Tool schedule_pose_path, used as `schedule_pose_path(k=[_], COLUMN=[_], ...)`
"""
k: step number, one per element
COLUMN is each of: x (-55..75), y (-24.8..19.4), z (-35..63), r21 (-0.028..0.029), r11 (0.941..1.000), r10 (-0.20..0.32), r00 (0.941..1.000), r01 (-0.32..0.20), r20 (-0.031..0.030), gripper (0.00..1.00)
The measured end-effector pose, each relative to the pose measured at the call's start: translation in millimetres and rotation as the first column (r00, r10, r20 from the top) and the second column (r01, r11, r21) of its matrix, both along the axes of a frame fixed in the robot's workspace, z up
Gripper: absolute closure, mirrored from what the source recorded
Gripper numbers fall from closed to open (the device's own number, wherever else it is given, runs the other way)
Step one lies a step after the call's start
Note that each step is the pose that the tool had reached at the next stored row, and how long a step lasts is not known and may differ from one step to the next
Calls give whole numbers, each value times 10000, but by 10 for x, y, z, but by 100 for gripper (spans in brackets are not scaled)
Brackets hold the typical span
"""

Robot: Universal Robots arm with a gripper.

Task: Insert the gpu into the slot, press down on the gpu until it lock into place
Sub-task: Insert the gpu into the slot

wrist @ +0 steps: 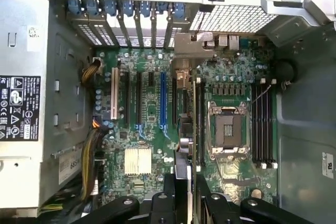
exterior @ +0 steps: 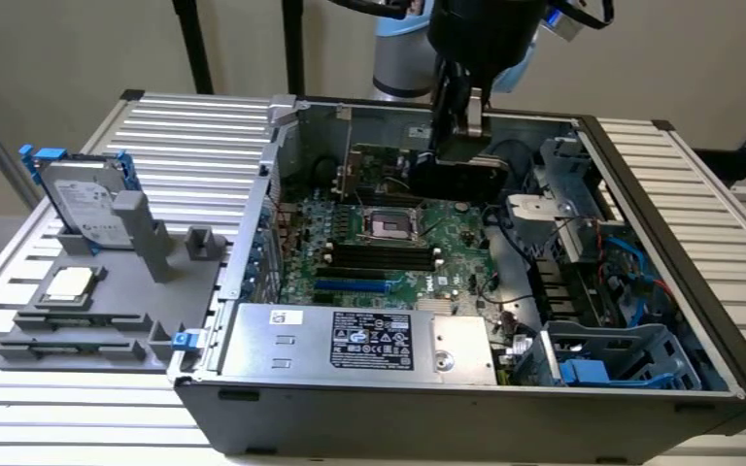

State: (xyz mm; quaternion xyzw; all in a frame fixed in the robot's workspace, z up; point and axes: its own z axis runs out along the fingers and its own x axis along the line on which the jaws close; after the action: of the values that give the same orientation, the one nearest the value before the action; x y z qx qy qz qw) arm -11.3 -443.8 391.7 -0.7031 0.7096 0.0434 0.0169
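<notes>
In the exterior view a ribbed metal tabletop [exterior: 75, 432] fills the lower frame and carries an open computer case [exterior: 477, 422] lying on its side. At the lower centre, inside the case, sits a silver power supply [exterior: 347, 340] with a dark label. Just above it in the frame is the green motherboard [exterior: 445, 243], with the blue slot [exterior: 351, 286] running left to right. At mid-left a grey fixture [exterior: 101, 291] holds a hard drive [exterior: 82, 199].

Higher up, at upper centre, the arm [exterior: 477, 39] drops straight down into the case. Its hand [exterior: 457, 150] pinches the gpu [exterior: 457, 180], which hangs on edge above the far part of the board and clear of the slot. The card's long axis runs parallel to the slot. Behind is a plain beige wall [exterior: 62, 49].
</notes>
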Motion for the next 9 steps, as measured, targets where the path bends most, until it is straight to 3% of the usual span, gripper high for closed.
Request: schedule_pose_path(k=[4, 9], x=[-174, -340], y=[-4, -80], z=[-33, -108], r21=[-2, 0], r11=[10000, 10000], r10=[1, 0], r00=[9999, 9998], r01=[-1, 0], r20=[163, 181], gripper=[74, 74])
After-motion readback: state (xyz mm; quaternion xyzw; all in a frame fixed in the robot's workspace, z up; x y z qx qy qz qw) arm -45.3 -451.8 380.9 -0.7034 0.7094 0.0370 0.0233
